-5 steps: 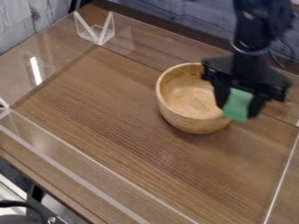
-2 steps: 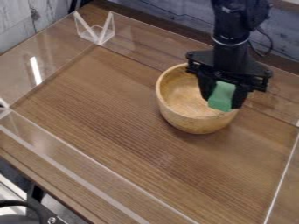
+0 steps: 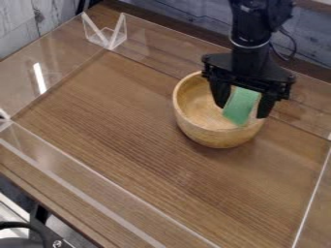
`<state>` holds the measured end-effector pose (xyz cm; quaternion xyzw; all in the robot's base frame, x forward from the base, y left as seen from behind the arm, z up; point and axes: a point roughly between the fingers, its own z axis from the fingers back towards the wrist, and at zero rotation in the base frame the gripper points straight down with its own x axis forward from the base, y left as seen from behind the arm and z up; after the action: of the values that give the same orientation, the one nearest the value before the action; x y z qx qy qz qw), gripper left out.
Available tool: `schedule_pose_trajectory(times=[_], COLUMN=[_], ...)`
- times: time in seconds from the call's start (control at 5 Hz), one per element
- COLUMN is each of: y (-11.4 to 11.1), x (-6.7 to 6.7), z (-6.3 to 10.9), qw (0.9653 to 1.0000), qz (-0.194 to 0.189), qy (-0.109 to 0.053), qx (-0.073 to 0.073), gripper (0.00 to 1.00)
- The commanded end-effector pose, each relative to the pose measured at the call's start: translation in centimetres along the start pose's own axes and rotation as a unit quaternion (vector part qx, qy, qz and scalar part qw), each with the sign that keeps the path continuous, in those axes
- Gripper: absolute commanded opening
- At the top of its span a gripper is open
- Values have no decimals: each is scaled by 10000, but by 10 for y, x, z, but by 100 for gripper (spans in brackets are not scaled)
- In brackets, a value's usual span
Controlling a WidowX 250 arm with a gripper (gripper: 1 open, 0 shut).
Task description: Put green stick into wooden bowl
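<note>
Got gripper spread wide over bowl, w/ green stick between its jaws, inside bowl's R side, long axis approx near-far.

The black robot arm comes in from about one o'clock in the view and reaches down toward the centre, ending in a dark gripper that sits at roughly two o'clock from the middle. The gripper points downward, its jaws spread apart, one toward nine o'clock and the other toward four o'clock of the gripper's middle. The fingertips' exact outlines are too blurred to tell.
</note>
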<state>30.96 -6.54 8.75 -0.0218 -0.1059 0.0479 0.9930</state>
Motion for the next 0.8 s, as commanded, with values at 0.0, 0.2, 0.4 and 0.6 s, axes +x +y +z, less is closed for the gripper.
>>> schedule_pose_trajectory(times=[0.0, 0.2, 0.4, 0.6], y=[2, 5, 7, 10], x=[8, 7, 7, 7], z=[11, 10, 11, 14], qw=[9997, 9998, 9999, 9999], qz=[14, 24, 40, 63], qy=[-229, -182, -147, -118], qx=[-18, 13, 39, 59], gripper=[100, 100, 100, 100])
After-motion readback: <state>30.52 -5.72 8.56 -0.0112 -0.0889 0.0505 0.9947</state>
